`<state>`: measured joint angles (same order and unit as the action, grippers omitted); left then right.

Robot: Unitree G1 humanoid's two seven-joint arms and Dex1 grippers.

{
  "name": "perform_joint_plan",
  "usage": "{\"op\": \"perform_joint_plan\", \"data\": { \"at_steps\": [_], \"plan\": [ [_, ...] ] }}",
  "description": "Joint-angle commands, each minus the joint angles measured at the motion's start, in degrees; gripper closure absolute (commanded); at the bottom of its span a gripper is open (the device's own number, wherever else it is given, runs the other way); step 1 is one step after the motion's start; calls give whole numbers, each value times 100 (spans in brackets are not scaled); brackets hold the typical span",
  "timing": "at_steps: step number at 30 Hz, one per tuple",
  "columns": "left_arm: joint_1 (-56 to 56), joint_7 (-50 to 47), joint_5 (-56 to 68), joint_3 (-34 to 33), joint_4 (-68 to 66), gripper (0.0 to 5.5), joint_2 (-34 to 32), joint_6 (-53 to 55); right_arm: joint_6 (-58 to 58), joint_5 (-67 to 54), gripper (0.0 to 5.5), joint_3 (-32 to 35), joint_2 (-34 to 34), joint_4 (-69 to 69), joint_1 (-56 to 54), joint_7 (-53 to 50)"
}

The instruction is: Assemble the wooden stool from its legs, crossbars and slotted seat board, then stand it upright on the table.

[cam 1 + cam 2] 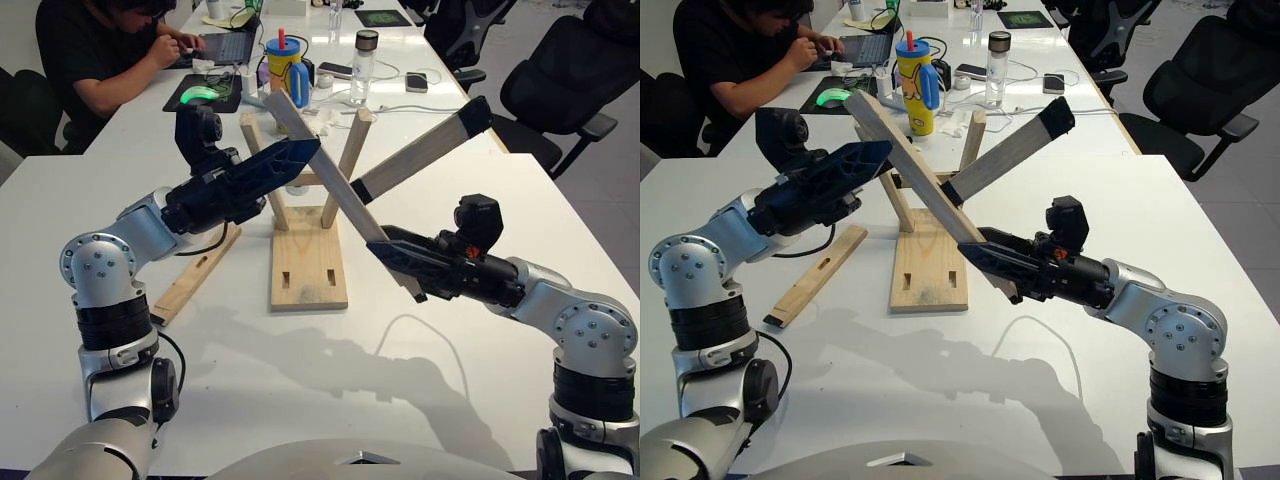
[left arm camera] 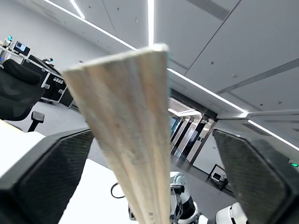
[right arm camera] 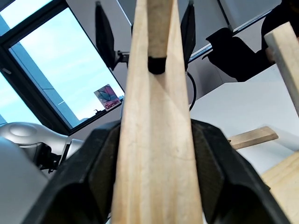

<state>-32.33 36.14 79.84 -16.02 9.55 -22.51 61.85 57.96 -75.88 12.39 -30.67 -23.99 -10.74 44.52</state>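
A slotted seat board (image 1: 308, 268) lies flat mid-table. Two legs (image 1: 355, 140) stand in it, leaning apart, joined by a crossbar (image 1: 308, 180). My right gripper (image 1: 398, 252) is shut on the lower end of a long wooden leg (image 1: 352, 205) that slants up and to the left over the board. A black-tipped leg (image 1: 425, 150) juts up to the right from its middle. My left gripper (image 1: 305, 150) is open, its fingers (image 2: 46, 168) either side of the long leg's upper part (image 2: 135, 140). The right wrist view has the held leg (image 3: 156, 140) between the pads.
A loose slotted bar (image 1: 195, 272) lies on the table under my left arm. A yellow cup (image 1: 282, 62), a bottle (image 1: 364, 62), cables and a laptop crowd the far table, where a person sits. Office chairs (image 1: 560, 90) stand at the right. The table's near front is bare.
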Motion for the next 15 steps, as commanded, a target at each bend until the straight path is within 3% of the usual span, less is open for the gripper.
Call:
{"op": "perform_joint_plan", "data": {
  "at_steps": [1,12,15],
  "plan": [
    [37,113,88,104,53,169,-188,111,2,-16,345,-115,-126,-79,138,132],
    [155,342,128,240,159,347,-500,285,-73,121,345,-286,-383,-264,371,398],
    [240,445,20,220,145,348,-685,298,-133,239,345,-312,-395,-206,393,408]
  ]
}}
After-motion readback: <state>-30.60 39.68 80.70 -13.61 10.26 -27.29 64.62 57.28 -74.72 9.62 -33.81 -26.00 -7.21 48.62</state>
